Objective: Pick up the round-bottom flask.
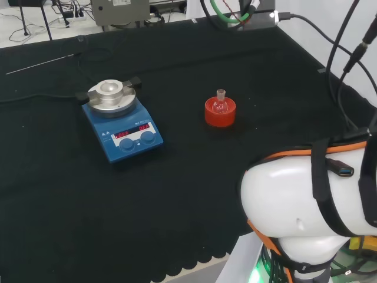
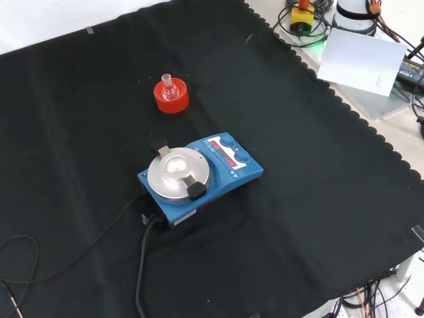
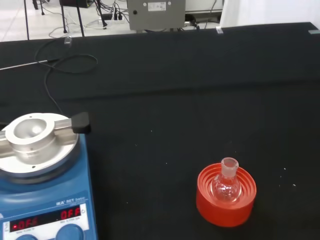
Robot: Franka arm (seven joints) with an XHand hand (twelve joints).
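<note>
You see the arm (image 1: 300,200) as a big, rounded, glossy white link, trimmed with orange seams and crossed by black straps and cables.

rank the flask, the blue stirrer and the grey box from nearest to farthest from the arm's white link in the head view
Measured from the white link:
1. round-bottom flask, upright in its red stand, mid-cloth, up and left of the link.
2. blue stirrer, farther left on the cloth.
3. grey box, beyond the cloth's far edge.
</note>
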